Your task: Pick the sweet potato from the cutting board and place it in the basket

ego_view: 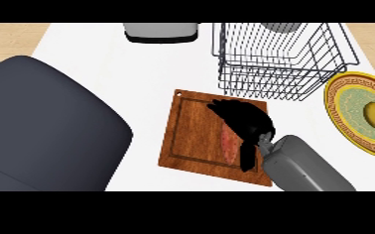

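Observation:
The sweet potato [230,146], reddish and elongated, lies on the wooden cutting board [192,139] near its right side. My right hand [245,119] is over the potato's far end. Its fingers stretch toward the upper left and its thumb runs down along the potato's right side. The hand hides the potato's upper part, and its fingers are not closed round it. The wire basket [282,87] stands just beyond the board's far right corner. My left hand does not show.
A large dark grey rounded shape [51,129] fills the left side. A grey and black appliance [162,32] sits at the counter's back. A yellow patterned plate [351,111] with a yellowish item lies at the right edge.

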### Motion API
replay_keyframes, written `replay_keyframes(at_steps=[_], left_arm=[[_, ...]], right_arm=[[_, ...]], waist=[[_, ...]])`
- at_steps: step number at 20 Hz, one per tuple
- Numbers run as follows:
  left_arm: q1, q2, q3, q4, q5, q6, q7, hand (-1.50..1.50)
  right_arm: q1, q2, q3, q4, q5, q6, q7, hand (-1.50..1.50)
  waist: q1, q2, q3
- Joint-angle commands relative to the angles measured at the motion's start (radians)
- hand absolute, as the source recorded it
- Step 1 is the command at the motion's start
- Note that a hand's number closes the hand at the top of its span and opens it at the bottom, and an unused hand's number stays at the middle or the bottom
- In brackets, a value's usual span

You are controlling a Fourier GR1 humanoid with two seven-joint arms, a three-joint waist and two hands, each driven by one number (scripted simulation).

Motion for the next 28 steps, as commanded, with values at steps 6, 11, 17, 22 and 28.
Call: replay_keyframes(at_steps=[6, 11, 17, 22, 28], left_arm=[[0.017, -0.03, -0.014, 0.063, -0.014, -0.014, 0.041, 0.0], [0.05, -0.023, -0.014, 0.009, -0.011, -0.027, 0.083, 0.0], [0.046, -0.02, 0.018, 0.053, -0.017, -0.049, 0.028, 0.0], [0.033, -0.051, -0.001, 0.051, -0.031, -0.035, 0.039, 0.0], [-0.03, -0.073, -0.037, 0.048, -0.065, -0.006, 0.086, 0.0]], right_arm=[[0.025, 0.011, -0.012, 0.071, 0.069, -0.051, -0.1, -1.5], [0.031, 0.03, 0.008, 0.076, 0.121, -0.068, -0.131, 1.5], [0.007, 0.032, 0.03, 0.104, 0.223, -0.123, -0.189, 1.5], [0.003, 0.24, 0.06, 0.206, 0.314, -0.181, 0.037, 1.5], [-0.026, 0.323, 0.175, 0.172, 0.269, -0.3, 0.508, 1.5]], waist=[[0.0, 0.012, -0.018], [0.002, 0.011, -0.017], [0.001, 0.011, -0.018], [0.005, 0.012, -0.018], [0.031, 0.017, -0.018]])
